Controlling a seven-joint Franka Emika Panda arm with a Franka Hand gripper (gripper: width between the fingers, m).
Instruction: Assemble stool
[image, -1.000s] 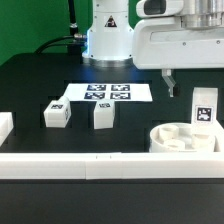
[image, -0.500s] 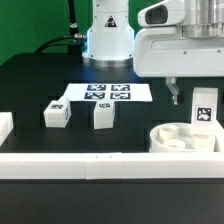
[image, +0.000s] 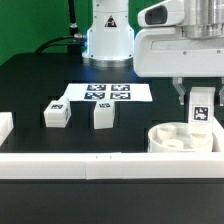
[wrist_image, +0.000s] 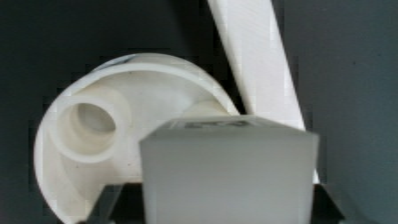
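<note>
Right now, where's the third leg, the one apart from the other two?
On the exterior view's right, the third leg stands upright at the far edge of the round seat, away from the marker board.

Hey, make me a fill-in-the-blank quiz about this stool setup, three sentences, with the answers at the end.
In the exterior view, ___ white blocky plastic legs stand nearer the camera than the flat white marker board.
Counting the tagged leg at the claw, ___ legs show in all.
The round white plastic disc seat lies on that view's ___ side.
Missing words: two; three; right.
</note>
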